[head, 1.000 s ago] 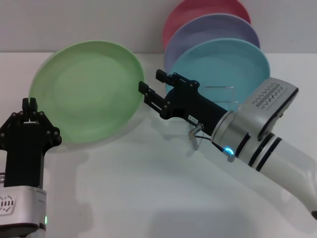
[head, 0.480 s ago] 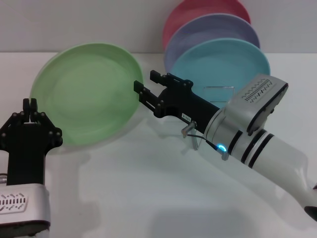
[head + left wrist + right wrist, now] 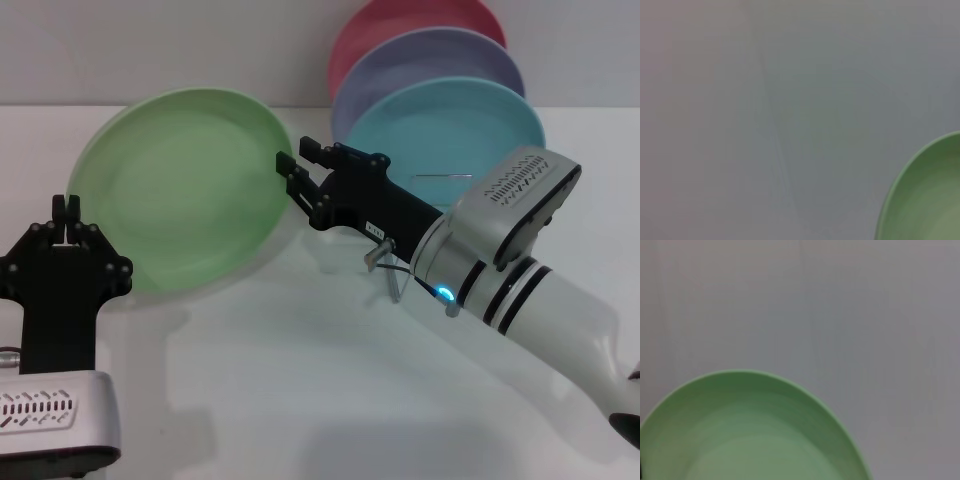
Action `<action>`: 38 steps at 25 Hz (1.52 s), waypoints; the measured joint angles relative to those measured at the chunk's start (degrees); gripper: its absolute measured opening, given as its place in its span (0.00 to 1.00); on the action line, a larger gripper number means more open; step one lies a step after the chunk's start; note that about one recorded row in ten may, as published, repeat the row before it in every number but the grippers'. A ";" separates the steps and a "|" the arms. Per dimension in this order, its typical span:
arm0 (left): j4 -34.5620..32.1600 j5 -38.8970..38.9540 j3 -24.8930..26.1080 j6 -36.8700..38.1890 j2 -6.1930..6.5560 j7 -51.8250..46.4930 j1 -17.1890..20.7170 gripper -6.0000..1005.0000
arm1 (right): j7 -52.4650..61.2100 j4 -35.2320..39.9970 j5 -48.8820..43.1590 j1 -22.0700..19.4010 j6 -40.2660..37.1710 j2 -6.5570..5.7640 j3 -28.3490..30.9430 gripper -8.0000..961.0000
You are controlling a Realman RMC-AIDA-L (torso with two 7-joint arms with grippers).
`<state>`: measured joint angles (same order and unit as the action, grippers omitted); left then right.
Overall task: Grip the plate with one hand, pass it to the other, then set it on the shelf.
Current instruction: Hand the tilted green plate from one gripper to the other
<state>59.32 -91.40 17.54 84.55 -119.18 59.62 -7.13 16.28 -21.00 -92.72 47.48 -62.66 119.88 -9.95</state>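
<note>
Before me: white table (image 3: 300,400), smooth, matte, filling most of head view. Soft grey shadows spread across its surface near me, diffuse edges, light even and from above. Behind table: plain pale grey wall (image 3: 150,50), unmarked, meeting table's far edge in straight horizontal line. My wrist views show same flat grey wall (image 3: 765,100), with faint vertical streaks (image 3: 865,315). Floor, windows, lamps, other furniture not visible to me.

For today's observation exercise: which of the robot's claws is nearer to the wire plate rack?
The right claw. Its arm reaches over the wire plate rack toward the green plate. The left claw sits across the plate, far from the rack.
</note>
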 joint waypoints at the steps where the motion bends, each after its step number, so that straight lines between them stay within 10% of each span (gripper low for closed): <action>1: 0.08 0.00 -0.04 0.04 0.00 0.42 0.00 0.10 | -0.25 -0.02 0.00 -0.02 0.01 0.00 0.15 0.39; 38: 0.02 0.00 -0.66 -0.06 0.00 2.78 -0.60 0.12 | -3.09 -1.13 -2.25 0.51 3.52 0.00 3.38 0.17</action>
<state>59.34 -91.40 16.88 84.49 -119.18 62.40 -7.74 13.19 -22.13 -94.97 47.99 -59.14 119.88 -6.57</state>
